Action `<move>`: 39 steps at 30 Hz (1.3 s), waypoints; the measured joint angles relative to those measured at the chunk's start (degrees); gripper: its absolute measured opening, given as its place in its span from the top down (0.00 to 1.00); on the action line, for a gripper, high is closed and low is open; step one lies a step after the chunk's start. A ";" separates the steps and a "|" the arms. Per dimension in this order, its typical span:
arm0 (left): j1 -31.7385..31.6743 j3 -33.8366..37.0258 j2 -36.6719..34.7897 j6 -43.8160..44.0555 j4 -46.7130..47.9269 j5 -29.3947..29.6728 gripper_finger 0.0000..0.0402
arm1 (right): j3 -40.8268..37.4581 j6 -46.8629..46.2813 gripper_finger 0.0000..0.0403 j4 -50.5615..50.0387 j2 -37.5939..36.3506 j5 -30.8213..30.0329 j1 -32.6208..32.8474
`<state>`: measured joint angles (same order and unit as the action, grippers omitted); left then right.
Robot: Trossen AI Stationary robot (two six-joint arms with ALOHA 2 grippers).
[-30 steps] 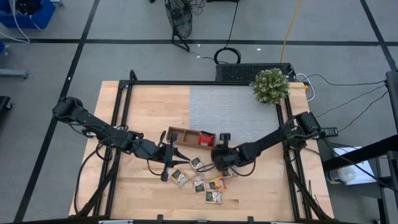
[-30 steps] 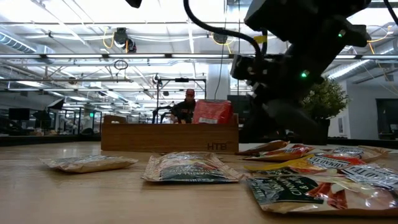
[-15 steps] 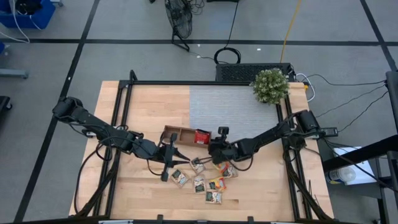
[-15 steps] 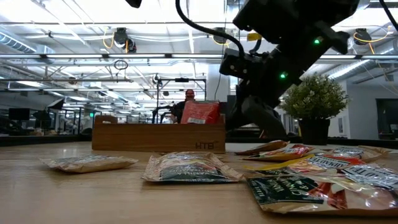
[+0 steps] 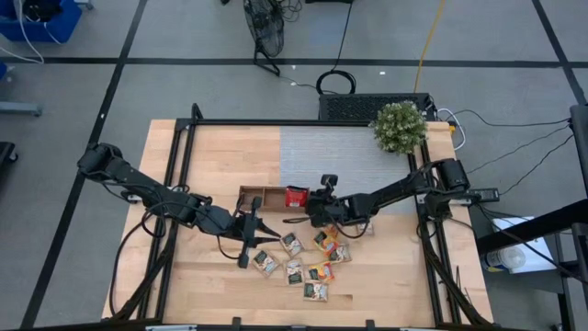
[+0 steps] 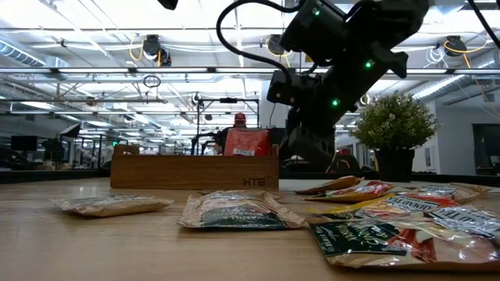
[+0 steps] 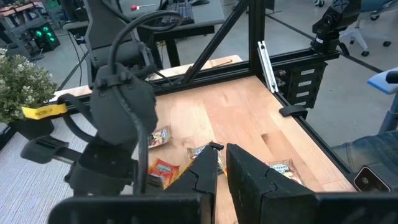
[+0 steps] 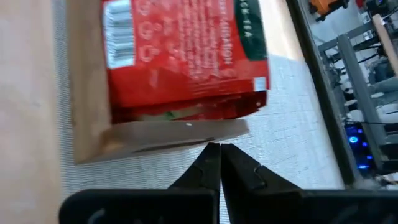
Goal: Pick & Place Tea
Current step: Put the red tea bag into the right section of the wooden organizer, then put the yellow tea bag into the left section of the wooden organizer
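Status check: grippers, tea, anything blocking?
Right gripper shut, empty, at the tray's end beside the red sachets. Left gripper nearly shut, empty, waiting by the loose sachets. Nothing blocking.

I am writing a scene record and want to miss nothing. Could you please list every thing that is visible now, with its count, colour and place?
Wooden tray: one, brown, near the table's middle.
Red tea sachets in tray: a red pack, exact count unclear, standing in the tray's right end.
Loose tea sachets: about nine, orange, red and green-and-white, on the bare wood in front of the tray.
Grey mat: one, on the table's back right part.
Potted plant: one, green, back right corner.
Table: one, light wood.
Left gripper: one, dark, left of the loose sachets, nearly shut, empty.
Right gripper: one, dark, shut, empty, at the tray's right end.
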<state>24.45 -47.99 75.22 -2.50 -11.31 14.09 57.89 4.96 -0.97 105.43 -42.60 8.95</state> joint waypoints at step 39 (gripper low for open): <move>-0.19 14.38 -9.41 -0.02 -18.74 -0.39 0.90 | -37.78 -15.23 1.00 26.21 -43.69 -2.34 29.01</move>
<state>24.26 -33.61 65.82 -2.52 -30.05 13.69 20.10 -10.27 25.23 61.74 -44.94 37.95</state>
